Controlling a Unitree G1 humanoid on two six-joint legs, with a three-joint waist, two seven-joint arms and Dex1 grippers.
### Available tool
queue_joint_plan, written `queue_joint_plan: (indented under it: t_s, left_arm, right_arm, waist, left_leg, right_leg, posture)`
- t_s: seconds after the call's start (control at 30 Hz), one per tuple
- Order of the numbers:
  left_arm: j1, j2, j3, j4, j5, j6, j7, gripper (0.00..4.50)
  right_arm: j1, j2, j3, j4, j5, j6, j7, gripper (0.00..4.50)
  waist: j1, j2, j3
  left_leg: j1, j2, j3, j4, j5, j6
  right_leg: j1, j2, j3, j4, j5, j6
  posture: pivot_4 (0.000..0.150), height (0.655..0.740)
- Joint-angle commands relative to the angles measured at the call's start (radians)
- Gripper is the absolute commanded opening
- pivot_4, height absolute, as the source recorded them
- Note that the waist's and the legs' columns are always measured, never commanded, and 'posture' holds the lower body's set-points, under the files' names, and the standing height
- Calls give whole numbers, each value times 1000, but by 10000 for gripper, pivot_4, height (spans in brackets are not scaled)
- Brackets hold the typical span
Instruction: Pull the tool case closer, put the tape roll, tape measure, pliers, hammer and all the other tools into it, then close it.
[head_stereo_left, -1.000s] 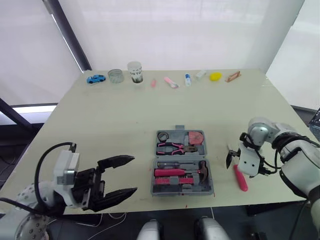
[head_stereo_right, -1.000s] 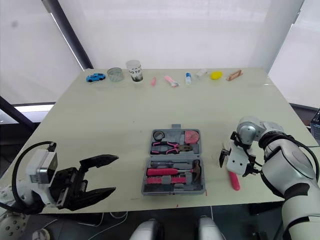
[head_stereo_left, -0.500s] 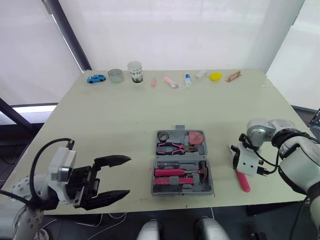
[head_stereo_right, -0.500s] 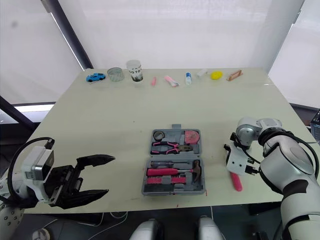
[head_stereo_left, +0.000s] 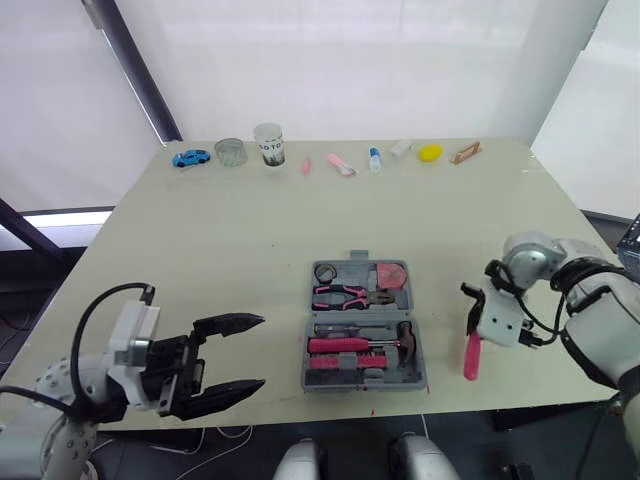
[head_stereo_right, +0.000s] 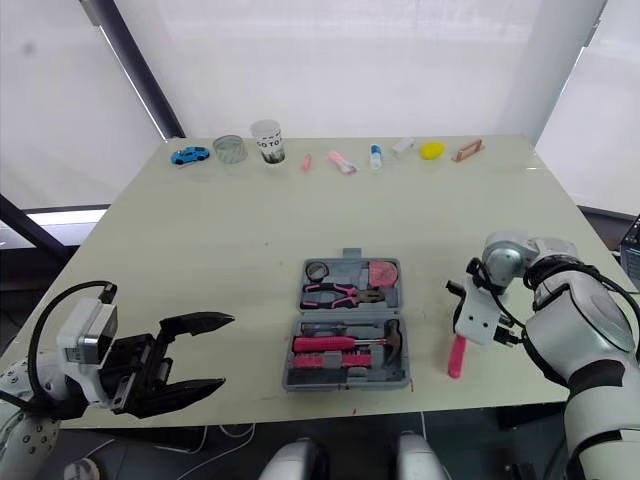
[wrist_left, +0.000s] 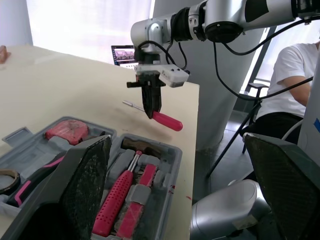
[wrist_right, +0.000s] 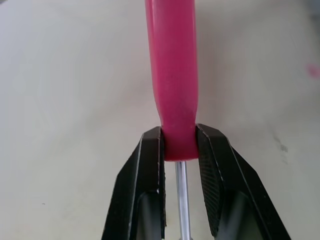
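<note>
One pink-handled screwdriver (wrist_right: 172, 65) is out of the tool case (head_stereo_left: 363, 308), pinched in the right tool (head_stereo_left: 473, 316) off to the case's right, near the front edge of the surface (head_stereo_left: 250, 230). The black fingers (wrist_right: 150, 150) clamp the very end of the handle, where the metal shaft comes out, so the long handle sticks out beyond the grip.

It should be light and stiff. The smooth plastic handle is probably slippery, and with a hold this near one end it may swing in the pinch. A hold nearer mid-handle would likely be steadier, but this one should do for a short carry.

The left tool (head_stereo_left: 255, 352) hangs wide apart and empty at the front-left edge, well apart from the case.

The case lies open flat, already holding the pliers (head_stereo_left: 345, 294), hammer (head_stereo_left: 405, 338), tape measure (head_stereo_left: 392, 275) and tape roll (head_stereo_left: 324, 272).

Hard to make out:
- which recess is free for the screwdriver
- the blade tip, mostly hidden behind the fingers
- whether the handle's far end touches the surface or hangs just above it
</note>
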Motion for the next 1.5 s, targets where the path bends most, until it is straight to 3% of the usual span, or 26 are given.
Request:
queue_joint_plan:
  t_s: [0.03, 0.3, 0.53, 0.7, 0.87, 0.97, 1.13, 1.27, 1.5]
  left_arm:
    - [-1, -3, 15, 1, -3, -16, 3, 45000]
    - [-67, 7, -18, 48, 9, -12, -15, 45000]
    - [-84, 4, -28, 56, 13, -14, -15, 45000]
    - [-66, -7, -21, 38, 10, -14, 6, 45000]
    - [-46, -14, -18, 19, 7, -17, 21, 45000]
    - [-46, -19, -25, 17, 6, -17, 26, 45000]
    - [-51, -22, -34, 15, 7, -15, 26, 45000]
    - [-66, -24, -34, 18, -3, -3, 37, 45000]
    - [-70, -26, -44, 9, -6, 2, 28, 45000]
  right_arm:
    - [54, -76, -14, -110, 201, -1, 167, 3850]
    - [143, -280, 205, -489, 437, 176, 185, 3850]
    - [283, -376, 67, -704, 495, 544, 140, 3850]
    - [500, -464, -127, -1036, 492, 1099, -73, 3849]
    - [738, -548, -331, -1528, 598, 1949, -280, 3849]
    - [758, -454, -450, -1697, 695, 2441, -413, 3849]
    - [724, -225, -622, -1790, 720, 2954, -612, 3849]
    - [810, -177, -689, -1846, 776, 3012, -739, 3849]
    - [855, 107, -834, -1843, 734, 3012, -1070, 3849]
  waist:
    - [4, 0, 0]
    - [0, 2, 1]
    - [6, 2, 1]
    - [13, 2, 1]
    - [25, 2, 1]
    - [23, 1, 0]
    - [29, -2, -2]
    - [36, -2, -2]
    - [16, -4, -3]
  left_leg:
    - [0, 1, -1, 0, 0, 0]
    - [0, 0, -2, 0, 0, 0]
    - [0, 1, -2, 0, 0, 0]
    - [-1, 0, -2, 1, 0, 0]
    - [-2, -1, -2, 1, 0, 0]
    - [-2, -1, -1, 1, 0, 0]
    - [-3, -2, -1, 1, 0, 0]
    - [-6, -3, -1, 1, 0, 0]
    - [-5, -2, 0, 1, 0, 1]
  right_leg:
    - [1, -1, -1, 0, 0, 0]
    - [1, -4, -2, 1, 0, 0]
    - [1, -3, -2, 0, 0, 0]
    - [1, -5, -3, 0, -1, -1]
    - [0, -4, -3, 0, -1, 0]
    - [0, -3, -2, 0, -1, -1]
    - [0, -1, -3, -1, -1, -1]
    - [-1, -2, -4, -2, -1, 1]
    - [-1, 1, -2, -1, -1, 3]
  posture:
    - [1500, 7400]
    - [1500, 7400]
    - [1500, 7400]
    - [1500, 7400]
    - [1500, 7400]
    - [1500, 7400]
    - [1500, 7400]
    - [1500, 7400]
    - [1500, 7400]
